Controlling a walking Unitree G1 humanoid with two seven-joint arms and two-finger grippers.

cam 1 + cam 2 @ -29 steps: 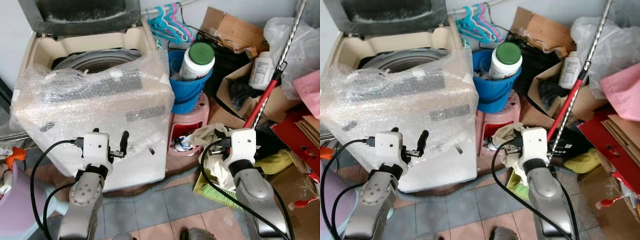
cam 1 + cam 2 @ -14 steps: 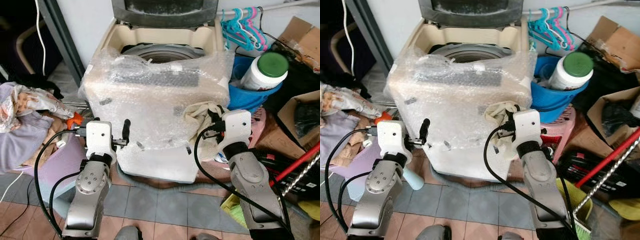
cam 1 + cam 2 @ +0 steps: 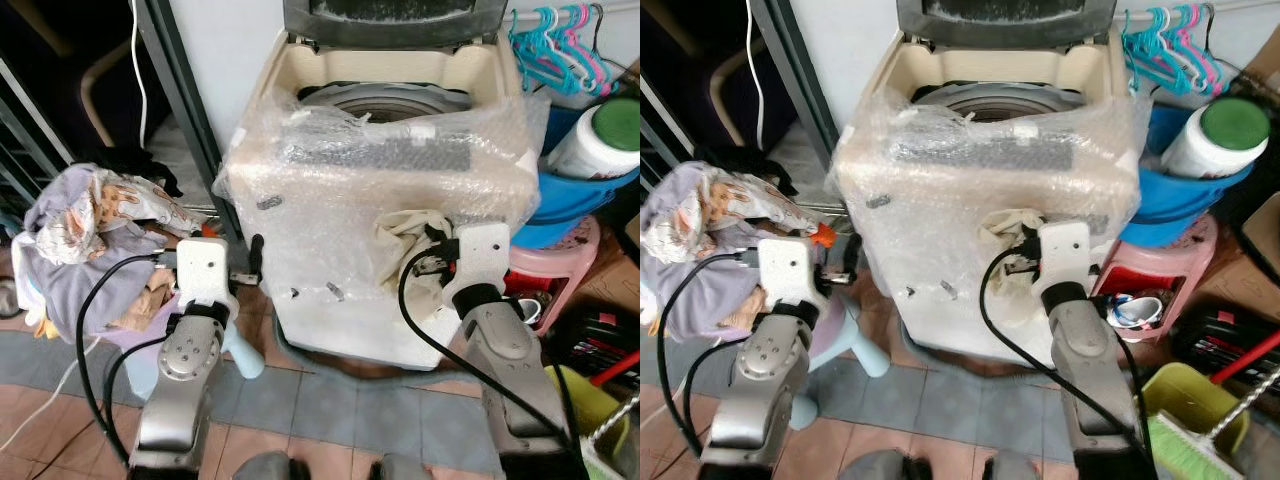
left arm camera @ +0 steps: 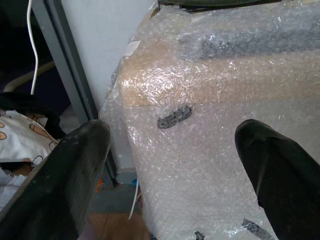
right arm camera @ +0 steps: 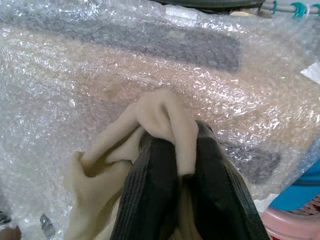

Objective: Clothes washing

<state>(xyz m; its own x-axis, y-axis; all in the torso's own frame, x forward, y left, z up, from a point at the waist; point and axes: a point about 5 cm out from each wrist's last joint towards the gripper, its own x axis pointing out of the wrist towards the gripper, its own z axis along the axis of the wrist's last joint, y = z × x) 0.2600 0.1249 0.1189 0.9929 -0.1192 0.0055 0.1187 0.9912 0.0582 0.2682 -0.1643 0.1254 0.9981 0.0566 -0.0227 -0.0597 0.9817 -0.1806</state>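
Since the cream cloth (image 5: 150, 130) hung limp and light, my right gripper (image 5: 172, 165) pinched one fold; left gripper (image 4: 170, 165) gaped empty.

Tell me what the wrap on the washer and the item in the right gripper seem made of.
Wrap on the washing machine: clear plastic bubble wrap, glossy, with rows of small bubbles. Garment in the right gripper: soft cream fabric, matte, probably cotton, folding limply.
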